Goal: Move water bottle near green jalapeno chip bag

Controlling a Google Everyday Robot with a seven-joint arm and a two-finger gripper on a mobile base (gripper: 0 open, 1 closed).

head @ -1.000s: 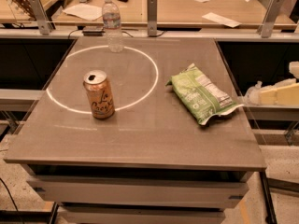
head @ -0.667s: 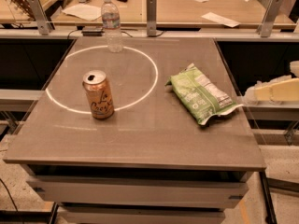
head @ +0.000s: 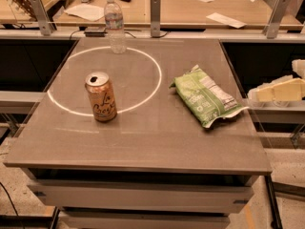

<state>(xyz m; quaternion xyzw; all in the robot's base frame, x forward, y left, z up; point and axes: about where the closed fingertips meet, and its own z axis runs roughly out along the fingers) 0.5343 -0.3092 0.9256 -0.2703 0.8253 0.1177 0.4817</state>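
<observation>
The water bottle [head: 116, 26] stands upright at the far left of the grey table [head: 143, 137], on the far rim of a white circle of light. It is clear, with a white cap and a pale label band. The green jalapeno chip bag [head: 205, 96] lies flat on the right side of the table, white nutrition panel up. My gripper [head: 274, 90] is a cream-white shape at the right edge of the view. It sits off the table's right side, to the right of the chip bag and far from the bottle.
An orange-tan soda can [head: 101, 97] stands upright at the centre-left, on the near rim of the circle, in front of the bottle. Beyond the table is a wooden counter [head: 190, 11] with papers and metal posts [head: 155, 15] along a rail.
</observation>
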